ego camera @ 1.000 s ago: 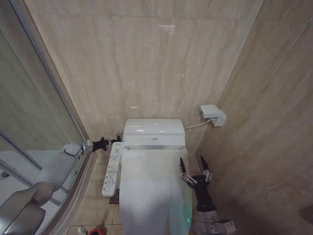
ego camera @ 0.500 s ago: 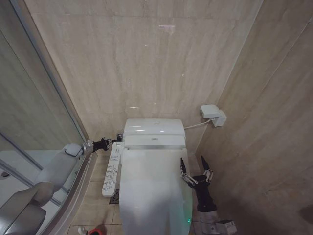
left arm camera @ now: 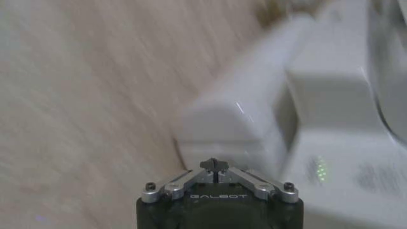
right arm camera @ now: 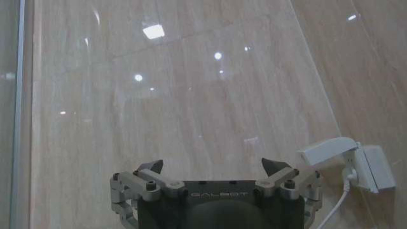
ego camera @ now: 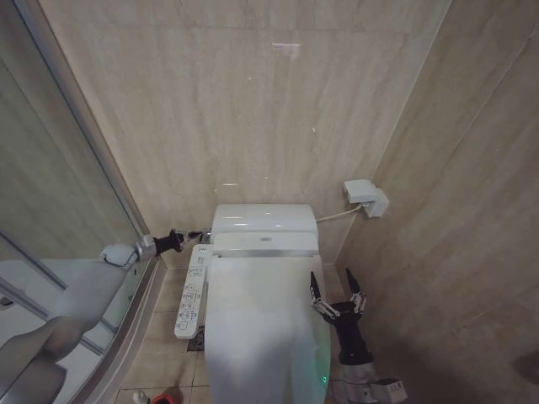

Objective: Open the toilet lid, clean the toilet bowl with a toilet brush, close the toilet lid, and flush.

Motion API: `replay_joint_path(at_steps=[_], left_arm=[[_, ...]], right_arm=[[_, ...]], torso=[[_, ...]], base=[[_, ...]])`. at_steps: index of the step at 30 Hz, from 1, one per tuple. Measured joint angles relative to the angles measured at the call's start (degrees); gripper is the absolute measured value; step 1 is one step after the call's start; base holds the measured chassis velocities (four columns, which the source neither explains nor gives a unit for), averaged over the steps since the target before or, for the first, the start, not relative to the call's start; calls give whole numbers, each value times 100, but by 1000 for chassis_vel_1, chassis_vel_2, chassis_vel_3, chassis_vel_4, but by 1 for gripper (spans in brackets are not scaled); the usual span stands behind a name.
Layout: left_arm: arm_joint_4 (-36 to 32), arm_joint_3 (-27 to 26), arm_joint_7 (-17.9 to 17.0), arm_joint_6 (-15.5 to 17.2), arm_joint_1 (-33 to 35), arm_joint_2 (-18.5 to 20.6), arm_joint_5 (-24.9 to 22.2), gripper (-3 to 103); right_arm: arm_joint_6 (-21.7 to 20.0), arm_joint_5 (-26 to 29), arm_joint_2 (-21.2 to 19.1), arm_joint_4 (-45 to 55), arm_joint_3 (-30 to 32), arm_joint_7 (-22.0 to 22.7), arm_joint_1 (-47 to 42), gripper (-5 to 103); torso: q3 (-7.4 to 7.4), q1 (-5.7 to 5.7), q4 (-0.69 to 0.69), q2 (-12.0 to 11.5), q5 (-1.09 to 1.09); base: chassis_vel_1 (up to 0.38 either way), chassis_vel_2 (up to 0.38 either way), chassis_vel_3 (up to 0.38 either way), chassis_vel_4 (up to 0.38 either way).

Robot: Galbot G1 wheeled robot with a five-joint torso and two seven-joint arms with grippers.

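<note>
Most of the job is looking finished: the large glossy white plastic toilet lid [ego camera: 265, 324] is lying shut over the bowl at the six o'clock part of the head view, so I am judging that flushing is what is left. The left gripper [ego camera: 178, 241], fingers drawn together on nothing, is drawing back from the tank's side at about nine o'clock from the lid. The right gripper [ego camera: 337, 290] is waiting wide open and empty at the lid's three o'clock edge.

Wall socket box [ego camera: 366, 197] (white), control panel [ego camera: 190, 290].
</note>
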Motion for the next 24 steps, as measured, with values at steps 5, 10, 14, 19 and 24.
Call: replay_joint_path(at_steps=[5,10,14,19,24], left_arm=[[-1428,-209,-724,122,795,722,-1336,0],[-2972,-724,-1954,238,1699,1189,-2225,0],[-4115,-1386,-3261,512,2468,1332,-2505,0],[-5898,-2493,-5228,1647,3863,1218,-2605,0],[-7423,-3744,-6094,2415,5701,955,-2256,0]], right_arm=[[13,2,-21,0,-1,5,-4,100],[43,8,-21,13,-1,7,-35,100],[48,48,-20,62,14,33,-68,100],[30,54,15,107,229,115,-42,100],[16,94,34,193,502,168,-39,100]], torso=[[0,0,10,0,1],[-1,-1,7,0,2],[-1,-1,3,1,2],[-1,-2,5,1,1],[-1,-2,4,1,1]], base=[[0,0,0,0],[0,0,0,0],[0,0,0,0],[0,0,0,0],[0,0,0,0]])
